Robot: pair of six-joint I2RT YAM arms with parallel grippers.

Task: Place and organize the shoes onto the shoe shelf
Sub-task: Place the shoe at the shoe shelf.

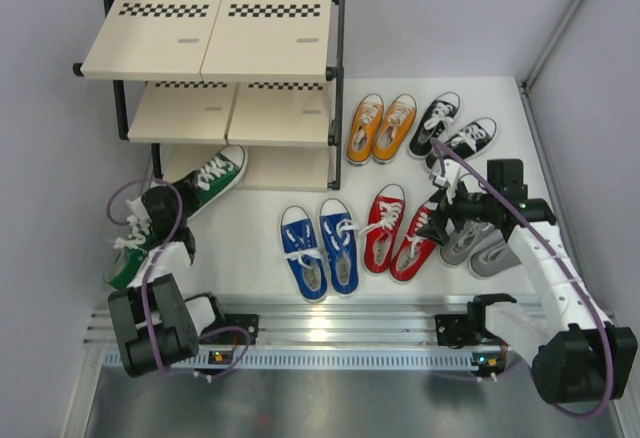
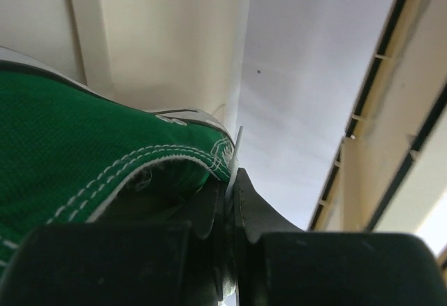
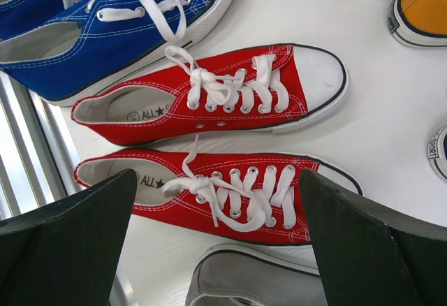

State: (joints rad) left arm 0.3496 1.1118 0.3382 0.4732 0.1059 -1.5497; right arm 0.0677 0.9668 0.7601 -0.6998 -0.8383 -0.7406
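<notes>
Plainly, the left pincer (image 2: 230, 180) is closed tight, pinching the thin rim of a green shoe (image 2: 84, 145) whose body bulges out to one side of it. Whether that shoe is clear of the counter (image 1: 260, 258) cannot be told. Its mate (image 1: 215, 178) lies beyond the pincer, at the foot of the shoe shelf (image 1: 215, 33). The right pincer (image 3: 216, 180) is spread wide and holds nothing. A red shoe (image 3: 223, 194) lies below, between its fingers, with the second red shoe (image 3: 209, 96) just past it and a grey shoe (image 3: 258, 278) on the nearer side.

top: overhead | left wrist: close, green shoe (image 2: 70, 145) | right wrist: downward, red shoes (image 3: 209, 103)
</notes>
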